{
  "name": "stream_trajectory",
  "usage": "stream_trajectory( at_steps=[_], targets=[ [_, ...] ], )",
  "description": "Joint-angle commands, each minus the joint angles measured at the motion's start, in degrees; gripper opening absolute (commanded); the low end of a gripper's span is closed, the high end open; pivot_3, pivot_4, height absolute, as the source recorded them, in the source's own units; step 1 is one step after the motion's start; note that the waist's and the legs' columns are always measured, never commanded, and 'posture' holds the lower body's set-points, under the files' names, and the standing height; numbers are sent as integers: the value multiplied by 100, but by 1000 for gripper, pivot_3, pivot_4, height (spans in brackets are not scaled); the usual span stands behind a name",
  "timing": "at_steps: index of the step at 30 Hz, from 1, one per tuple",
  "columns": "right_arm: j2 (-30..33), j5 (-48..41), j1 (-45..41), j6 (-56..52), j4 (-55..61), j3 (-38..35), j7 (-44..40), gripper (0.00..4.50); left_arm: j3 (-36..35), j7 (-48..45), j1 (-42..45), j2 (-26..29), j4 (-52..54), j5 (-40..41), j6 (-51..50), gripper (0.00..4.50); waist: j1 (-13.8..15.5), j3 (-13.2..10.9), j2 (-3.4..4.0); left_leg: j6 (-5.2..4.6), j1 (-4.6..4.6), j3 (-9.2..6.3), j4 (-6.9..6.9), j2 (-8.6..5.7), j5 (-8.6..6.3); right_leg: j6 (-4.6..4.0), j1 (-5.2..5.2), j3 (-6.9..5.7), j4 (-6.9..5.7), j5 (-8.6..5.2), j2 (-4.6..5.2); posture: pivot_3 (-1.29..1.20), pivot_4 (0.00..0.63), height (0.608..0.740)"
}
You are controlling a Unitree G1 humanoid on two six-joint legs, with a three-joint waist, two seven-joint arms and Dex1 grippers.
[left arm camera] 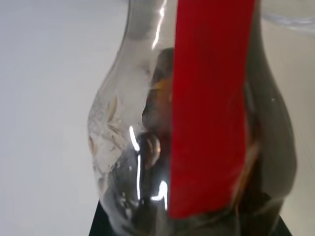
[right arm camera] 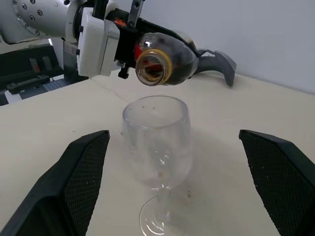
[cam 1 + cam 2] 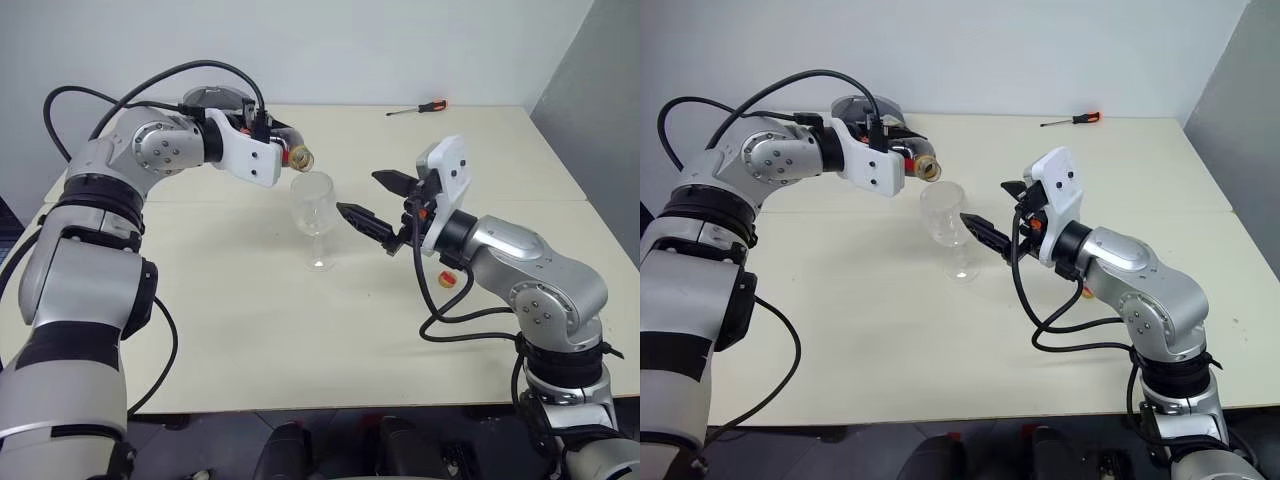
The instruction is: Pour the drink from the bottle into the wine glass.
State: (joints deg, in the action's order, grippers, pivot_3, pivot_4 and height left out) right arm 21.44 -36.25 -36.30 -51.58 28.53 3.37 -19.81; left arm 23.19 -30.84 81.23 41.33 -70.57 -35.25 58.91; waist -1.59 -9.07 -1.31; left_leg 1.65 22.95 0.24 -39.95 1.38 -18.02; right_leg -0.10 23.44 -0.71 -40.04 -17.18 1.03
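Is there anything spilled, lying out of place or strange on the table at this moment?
No spill shows. The bottle is open and tipped over the wine glass, which looks empty. Its red-orange cap lies loose on the table near the right arm. A screwdriver at the far edge seems unrelated to pouring.

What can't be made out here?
- Bottle body, head views: hidden by the left gripper.
- Drink level, left wrist view: red label covers it.
- Any pouring into the glass: no stream discernible.
- Small object under right arm: partly hidden.
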Motion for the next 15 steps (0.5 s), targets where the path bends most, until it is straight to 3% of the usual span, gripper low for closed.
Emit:
stream_trajectory(
  at_steps=[1, 15],
  targets=[
    [-37, 24, -58, 107, 158, -51, -16, 4500, 62, 311, 269, 144, 30, -147, 110, 1032, -1, 0, 0, 0, 0, 0, 0, 0, 0, 0, 0, 0, 0, 0, 0, 0, 150, 740],
    [-59, 30, -43, 82, 197, -45, -42, 4500, 365, 926, 479, 212, -82, -578, 189, 1032, -1, 0, 0, 3, 0, 2, 0, -1, 2, 0, 1, 0, 0, 0, 1, 0, 150, 740]
  ],
)
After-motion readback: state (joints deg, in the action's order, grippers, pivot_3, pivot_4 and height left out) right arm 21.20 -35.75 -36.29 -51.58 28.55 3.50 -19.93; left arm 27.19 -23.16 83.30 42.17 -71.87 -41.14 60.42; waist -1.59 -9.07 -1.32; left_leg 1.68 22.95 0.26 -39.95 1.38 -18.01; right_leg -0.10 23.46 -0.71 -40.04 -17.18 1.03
